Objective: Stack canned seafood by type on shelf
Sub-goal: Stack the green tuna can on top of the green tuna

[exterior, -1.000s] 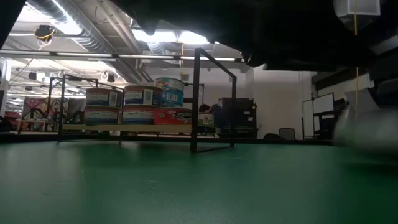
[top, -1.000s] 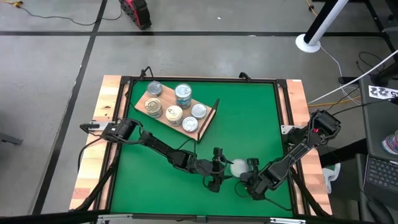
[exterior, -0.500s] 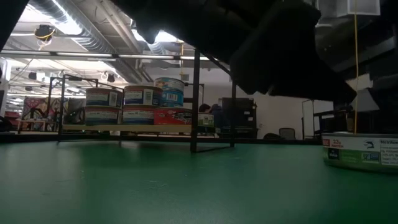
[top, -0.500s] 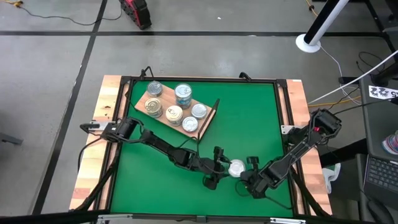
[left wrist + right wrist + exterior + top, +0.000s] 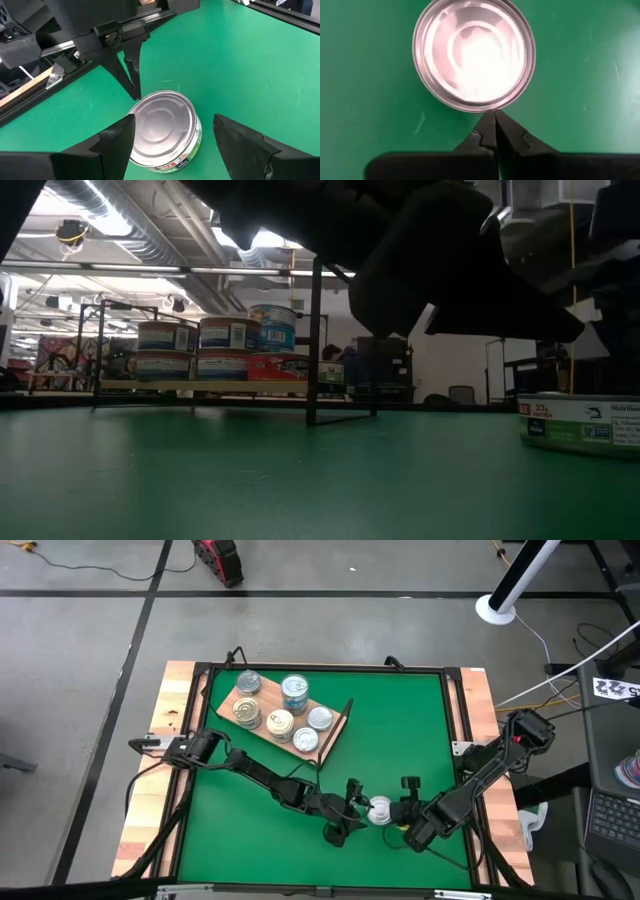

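One loose tin (image 5: 380, 810) is sitting on the green mat (image 5: 400, 730) near its front edge, well apart from the shelf (image 5: 285, 712). Left gripper (image 5: 170, 142) is above and short of it, fingers spread; it needs centring before clamping. Right gripper (image 5: 495, 127) is pinched closed, tips touching the rim, and should clear first.

Right hand (image 5: 495, 116) — fingers together — tips touching silver tin (image 5: 474, 53).

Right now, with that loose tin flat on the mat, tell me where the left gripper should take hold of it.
Grip the loose tin across its round side wall, coming down from above. It lies flat, lid up, and the open left gripper is aimed at it, still above and short of it. The right gripper, shut, points its tip at the rim, so I would close carefully.
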Controlling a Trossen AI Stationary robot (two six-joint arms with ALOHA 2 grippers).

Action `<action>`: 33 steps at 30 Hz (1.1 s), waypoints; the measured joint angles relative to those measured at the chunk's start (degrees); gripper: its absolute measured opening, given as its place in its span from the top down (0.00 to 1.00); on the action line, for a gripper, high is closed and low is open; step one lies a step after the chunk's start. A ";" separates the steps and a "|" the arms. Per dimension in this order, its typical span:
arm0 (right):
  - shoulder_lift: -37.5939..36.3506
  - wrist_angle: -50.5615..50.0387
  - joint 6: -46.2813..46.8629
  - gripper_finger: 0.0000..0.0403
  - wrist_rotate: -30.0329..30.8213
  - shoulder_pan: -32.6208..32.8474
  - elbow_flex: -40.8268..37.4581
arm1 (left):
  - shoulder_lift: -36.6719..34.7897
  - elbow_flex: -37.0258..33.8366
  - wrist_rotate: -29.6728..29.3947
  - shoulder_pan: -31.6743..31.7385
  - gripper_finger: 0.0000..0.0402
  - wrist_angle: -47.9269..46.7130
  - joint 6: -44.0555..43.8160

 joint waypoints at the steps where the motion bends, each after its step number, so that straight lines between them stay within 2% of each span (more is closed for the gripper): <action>1: 0.00 -0.03 -1.21 1.00 0.04 0.00 0.00 | 0.00 0.00 0.00 0.00 0.35 -0.01 0.01; 9: 0.00 -0.10 -4.10 0.93 -3.46 0.00 0.04 | 0.00 0.00 0.00 0.00 0.35 -0.07 -0.51; 16: 0.00 0.92 -4.28 0.71 -6.88 0.00 0.05 | 0.00 0.00 0.00 0.00 0.35 -0.04 -0.69; 22: 0.00 7.20 -12.80 0.58 -8.10 0.04 0.10 | 0.00 0.00 0.00 0.00 0.35 -0.01 -0.73; 26: 0.06 8.85 -14.66 0.56 -7.72 0.04 0.13 | 0.00 0.00 0.00 0.00 0.35 -0.03 -0.77; 33: 0.12 9.18 -17.18 0.60 -7.11 0.04 0.13 | 0.00 0.00 0.00 0.00 0.35 -0.01 -0.82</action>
